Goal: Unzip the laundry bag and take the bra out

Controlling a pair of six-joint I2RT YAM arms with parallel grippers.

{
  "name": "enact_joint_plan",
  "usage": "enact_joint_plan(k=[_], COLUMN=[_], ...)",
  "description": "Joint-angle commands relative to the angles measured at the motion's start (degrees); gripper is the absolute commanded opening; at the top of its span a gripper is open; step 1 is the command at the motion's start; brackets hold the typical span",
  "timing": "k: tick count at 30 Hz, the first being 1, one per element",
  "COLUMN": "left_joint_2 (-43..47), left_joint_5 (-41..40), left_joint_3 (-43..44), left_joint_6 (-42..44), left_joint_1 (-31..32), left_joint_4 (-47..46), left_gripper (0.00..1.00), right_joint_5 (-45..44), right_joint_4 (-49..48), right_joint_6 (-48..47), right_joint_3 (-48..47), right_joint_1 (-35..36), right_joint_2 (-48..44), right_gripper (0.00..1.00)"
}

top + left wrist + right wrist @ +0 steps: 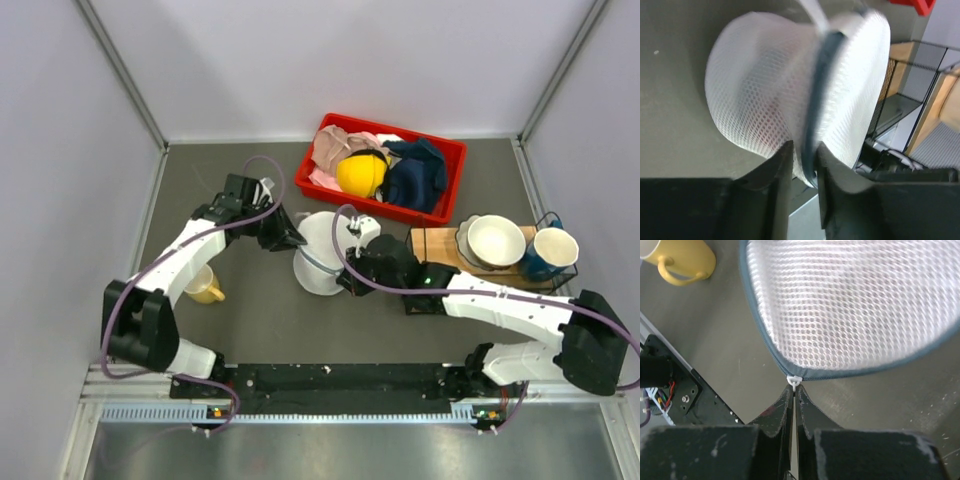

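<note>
The unzipping step was in hand, and the zip looked shut all the way round. The laundry bag (320, 245) was held up off the surface with a gripper on either side of it. The left gripper (804, 152), at the bag's left edge, was slightly open and opening around the dark zip seam (815, 100), letting go of the bag. The right gripper (794, 392), at the bag's near right edge, had its fingers pressed together and appeared to pinch the white zip pull (794, 381) at their very tips. The next move, I judged, called for the right gripper to draw the pull along the curved seam while the left steadied the bag again; the hold on the pull looked slight and could slip. The bra was inside the bag: only the left wrist view gave a faint reddish tint (771, 107) through the mesh, too vague to confirm. The right wrist view alone showed the pull and a yellow mug (682, 260) beyond the bag's left side. Only the overhead view showed both arms at once and a red bin (452, 152) of clothes behind the bag.
</note>
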State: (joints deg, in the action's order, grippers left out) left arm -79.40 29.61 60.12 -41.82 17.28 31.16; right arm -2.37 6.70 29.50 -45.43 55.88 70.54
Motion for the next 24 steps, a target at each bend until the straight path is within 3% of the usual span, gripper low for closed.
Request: enact_joint_plan(k=[1, 2, 5, 8, 14, 21, 24], left_joint_2=[-4.4, -2.4, 3.4, 9.8, 20.6, 19.4, 16.3], left_joint_5=[1.2, -0.3, -4.3, -8.0, -5.4, -5.1, -6.0], left_joint_3=[6.1, 6.1, 5.9, 4.1, -8.6, -15.0, -13.9], left_joint_6=[4.1, 3.9, 3.9, 2.5, -7.6, -13.6, -13.1], left_joint_1=[-1.2, -1.1, -1.0, -1.0, -0.4, 5.7, 6.2], left_joint_4=[-0.1, 0.0, 2.7, 5.1, 0.7, -6.4, -8.4], left_gripper=[0.46, 0.70, 0.99, 0.99, 0.99, 0.99, 0.92], right_joint_5=[0.2, 0.3, 0.3, 1.1, 2.1, 2.1, 3.3], right_joint_4=[0.9, 0.7, -0.5, -1.4, -3.0, -3.4, -3.4], right_joint_6=[-0.6, -0.2, 0.6, 1.2, 1.8, 1.4, 1.4], right_joint_3=[-4.1, -5.1, -6.1, -6.6, -7.0, -7.2, -7.3], right_joint_1=[2.7, 2.7, 2.7, 2.7, 2.7, 2.7, 2.7], right_joint_2=[1.3, 2.1, 4.0, 5.2, 7.2, 8.7, 9.0], right_gripper=[0.00, 0.00, 0.00, 0.00, 0.00, 0.00, 0.00])
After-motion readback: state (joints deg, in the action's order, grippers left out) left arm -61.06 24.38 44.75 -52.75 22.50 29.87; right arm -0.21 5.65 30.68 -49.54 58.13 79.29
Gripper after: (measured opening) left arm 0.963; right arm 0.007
